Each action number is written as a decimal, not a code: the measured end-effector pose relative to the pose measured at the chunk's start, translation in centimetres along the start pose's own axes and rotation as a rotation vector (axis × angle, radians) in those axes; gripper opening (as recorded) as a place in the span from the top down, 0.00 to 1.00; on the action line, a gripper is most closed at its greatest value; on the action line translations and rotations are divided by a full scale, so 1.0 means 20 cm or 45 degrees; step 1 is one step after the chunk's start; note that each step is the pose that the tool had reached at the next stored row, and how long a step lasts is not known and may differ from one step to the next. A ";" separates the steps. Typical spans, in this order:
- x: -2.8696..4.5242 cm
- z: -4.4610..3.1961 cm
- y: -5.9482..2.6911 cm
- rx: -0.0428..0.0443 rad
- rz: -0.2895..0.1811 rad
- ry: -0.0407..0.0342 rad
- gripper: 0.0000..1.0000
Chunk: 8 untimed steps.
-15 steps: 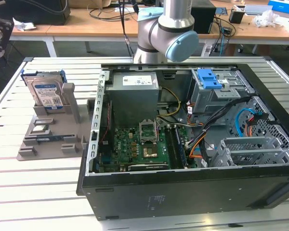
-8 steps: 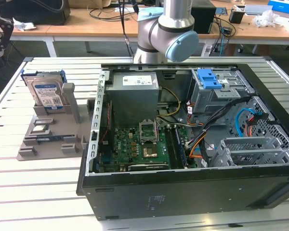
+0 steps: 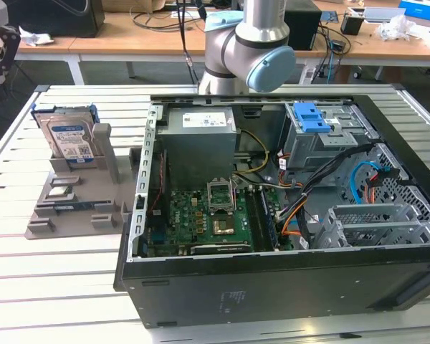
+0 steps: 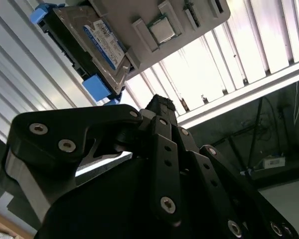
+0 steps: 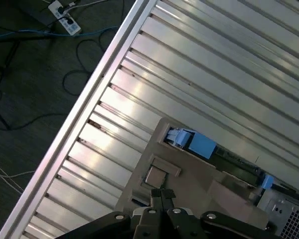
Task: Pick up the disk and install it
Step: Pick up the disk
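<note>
Slats of pale metal make up the surface (image 3: pixel 57 287), and an open black computer case (image 3: pixel 272 294) lies on it. The disk (image 3: pixel 69 136) is not in the case. It stands on its edge in a grey holder (image 3: pixel 72 211) at the exterior view's left, just beside the case. Its label of white and blue faces out, and blue rails run along its sides.

A small square chip (image 3: pixel 59 192) lies flat on the low part of the holder, in front of the disk.

The gripper (image 4: pixel 159 102) is high up at the exterior view's left edge, well away from the holder and the disk. Its black fingers (image 4: pixel 165 149) are together and hold nothing. In the second wrist view the disk (image 4: pixel 97 42) sits past the tips of the fingers. In the first wrist view the gripper (image 5: pixel 162 191) points down at the holder (image 5: pixel 189 174), and the disk (image 5: pixel 199 144) shows edge on.

The grey arm (image 3: pixel 247 50) rises at the far side of the case. Inside the case sit a big grey box (image 3: pixel 201 143) with a white sticker and a grey metal cage (image 3: pixel 322 143) with a blue latch (image 3: pixel 308 116) on top.
</note>
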<state>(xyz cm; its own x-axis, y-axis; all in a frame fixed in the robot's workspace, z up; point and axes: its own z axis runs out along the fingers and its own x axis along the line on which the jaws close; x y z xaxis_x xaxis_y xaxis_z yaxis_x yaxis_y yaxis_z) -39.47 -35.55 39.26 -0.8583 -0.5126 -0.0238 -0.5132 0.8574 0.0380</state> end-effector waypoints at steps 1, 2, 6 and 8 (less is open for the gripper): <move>0.000 0.000 0.000 0.000 -0.017 0.0006 0.89; 0.000 0.000 0.000 -0.001 -0.039 0.0015 0.89; 0.000 0.000 0.000 -0.003 -0.127 0.0048 0.89; 0.000 0.000 0.000 -0.004 -0.163 0.0062 0.89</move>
<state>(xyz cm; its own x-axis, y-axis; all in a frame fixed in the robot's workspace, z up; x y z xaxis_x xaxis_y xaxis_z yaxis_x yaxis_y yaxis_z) -39.47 -35.55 39.26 -0.7859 -0.6179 -0.0238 -0.6183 0.7850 0.0379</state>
